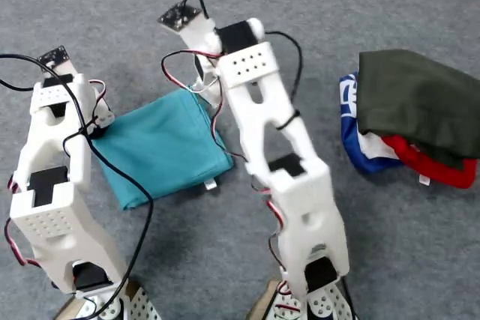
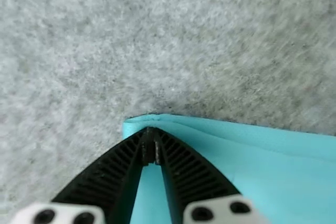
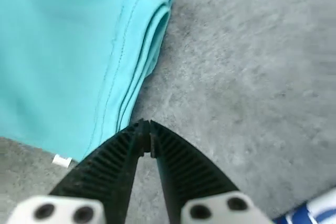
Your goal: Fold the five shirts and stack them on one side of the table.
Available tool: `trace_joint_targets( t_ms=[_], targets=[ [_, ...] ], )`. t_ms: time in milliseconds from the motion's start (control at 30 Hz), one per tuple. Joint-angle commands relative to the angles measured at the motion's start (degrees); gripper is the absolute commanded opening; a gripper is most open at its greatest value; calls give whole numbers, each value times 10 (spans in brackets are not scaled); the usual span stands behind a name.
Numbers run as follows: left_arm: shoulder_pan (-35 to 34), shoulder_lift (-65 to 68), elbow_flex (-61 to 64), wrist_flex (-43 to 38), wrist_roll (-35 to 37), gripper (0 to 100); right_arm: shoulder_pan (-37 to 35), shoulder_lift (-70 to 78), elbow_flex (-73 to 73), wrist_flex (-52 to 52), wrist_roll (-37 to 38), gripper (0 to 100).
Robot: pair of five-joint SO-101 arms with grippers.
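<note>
Surface: you work on a grey felt-like table cover [image 1: 225,260] which spreads under both white arms.
Teal shirt: the folded teal cotton shirt [image 1: 161,148] lies flat a little left of the middle, between the two arms. A small white label [image 1: 211,183] sticks out at its near edge.
Stack: at the right side of the table you see a dark green folded shirt [image 1: 416,99] on top of a red shirt [image 1: 442,170] and a blue and white shirt [image 1: 360,148]. This pile is well apart from the teal one.
Left pincer: your left pincer [image 2: 149,145] has its black ribbed fingers closed together, with the tips right on a corner of the teal shirt. Whether cloth is caught between them, you cannot tell.
Right pincer: your right pincer [image 3: 146,132] is also closed, with nothing in it. Its tips are over the grey cover, just beside the layered, stitched edge of the teal shirt.
</note>
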Motion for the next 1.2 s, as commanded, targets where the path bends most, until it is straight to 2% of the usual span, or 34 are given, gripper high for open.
trace_joint_targets(
  t_ms=[0,167,333,500,633,733,800,900,1000,1100,1167],
  targets=[
    [-6,-37,-46,49,-21,27,4,-147,80,12,4,3],
    [-11,-79,-74,93,-33,125,7,-315,317,11,4,5],
    [-12,-159,-76,148,-69,174,3,-458,572,8,-1,5],
    [-44,-276,-71,204,-87,193,2,-522,725,-62,-108,6],
    [-85,-351,-38,213,-131,190,-30,-508,758,-171,-222,6],
    [-118,-380,48,143,-139,190,-72,-478,756,-237,-314,13],
    [-127,-398,113,83,-139,190,-97,-450,756,-277,-370,71],
    [-127,-412,166,13,-136,190,-121,-399,743,-317,-446,211],
    [-126,-406,207,-45,-98,190,-136,-349,698,-338,-533,313],
    [-129,-399,220,-71,-86,190,-148,-301,634,-338,-629,334],
    [-130,-398,220,-74,-86,190,-151,-265,596,-338,-666,334]
  ],
)
